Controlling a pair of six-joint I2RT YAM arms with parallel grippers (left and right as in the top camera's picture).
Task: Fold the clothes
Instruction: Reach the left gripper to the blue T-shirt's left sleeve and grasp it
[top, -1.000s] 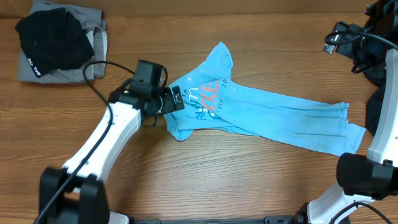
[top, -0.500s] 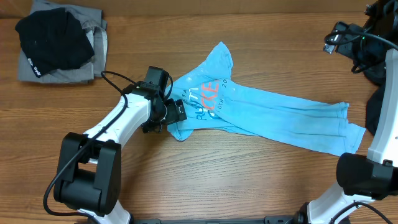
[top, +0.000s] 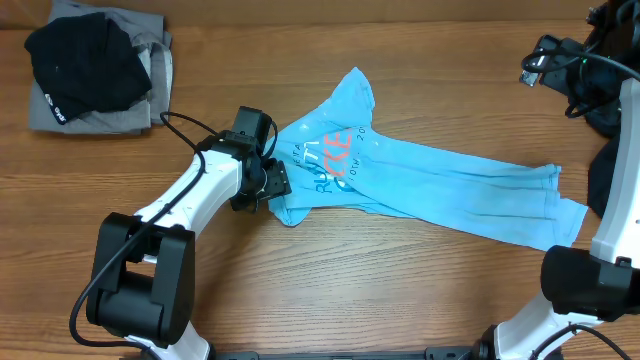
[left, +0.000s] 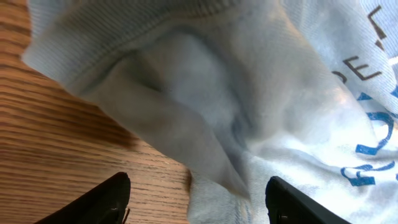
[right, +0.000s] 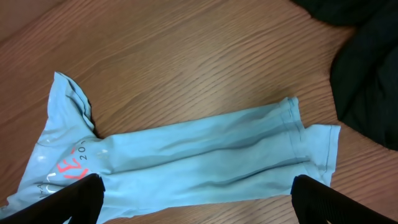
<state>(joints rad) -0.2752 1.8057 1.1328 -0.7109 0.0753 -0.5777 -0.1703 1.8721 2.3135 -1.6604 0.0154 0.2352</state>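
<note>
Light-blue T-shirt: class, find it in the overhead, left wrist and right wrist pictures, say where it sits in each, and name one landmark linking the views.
Overhead: the T-shirt stretches from the centre to the lower right.
Left wrist: the T-shirt fills the top and right, close up.
Right wrist: the T-shirt spans the lower middle.
Shared landmark: its printed lettering, at the bunched end.

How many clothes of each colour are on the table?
Light blue: 1, the T-shirt
Grey: 1, the grey garment
Black: 2, the black garment on top of the grey one and the black cloth at the right edge, which is partly hidden and may be more than one piece
Total: 4
</note>
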